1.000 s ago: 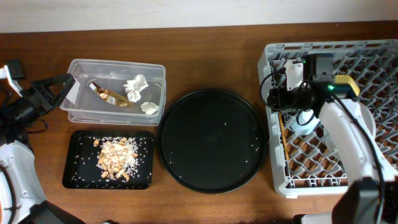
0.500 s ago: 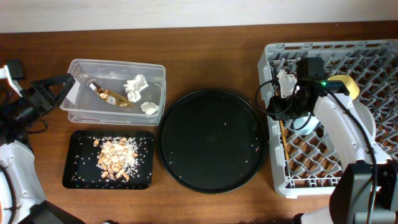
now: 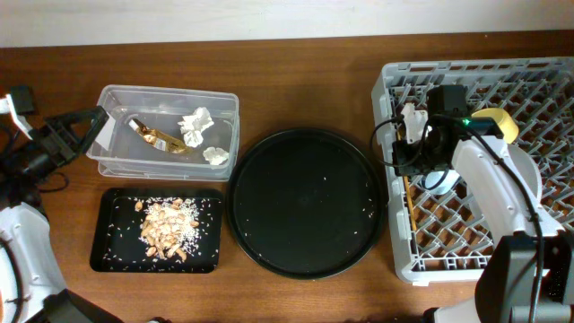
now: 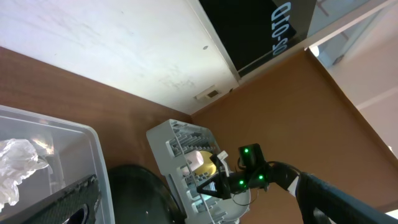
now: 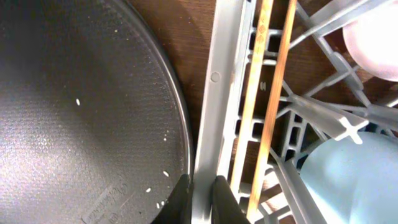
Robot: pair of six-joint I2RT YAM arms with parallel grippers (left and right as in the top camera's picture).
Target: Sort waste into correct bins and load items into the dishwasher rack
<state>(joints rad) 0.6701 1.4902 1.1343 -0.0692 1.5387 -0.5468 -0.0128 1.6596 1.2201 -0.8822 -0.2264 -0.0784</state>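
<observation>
The grey dishwasher rack (image 3: 384,88) fills the right side. My right gripper (image 3: 401,161) is down at its left wall, and in the right wrist view the two fingers (image 5: 202,196) are shut on the grey rim (image 5: 214,106). Just inside the wall lie wooden chopsticks (image 5: 273,106), with a blue cup (image 5: 348,180) and a pink cup (image 5: 373,37) beyond them. A yellow bowl (image 3: 498,121) stands further back in the rack. My left gripper (image 3: 76,130) is open and holds nothing, hovering left of the clear tub (image 3: 166,92).
The clear tub holds white tissue balls (image 3: 195,124) and a gold-brown wrapper (image 3: 161,139). The shallow black tray (image 3: 103,260) carries beige food scraps (image 3: 166,226). A large round black tray (image 3: 305,202) with a few rice grains lies against the rack's left side.
My right gripper has dropped to the rack's left wall and closed its fingers on the rim. The left arm has not moved.
</observation>
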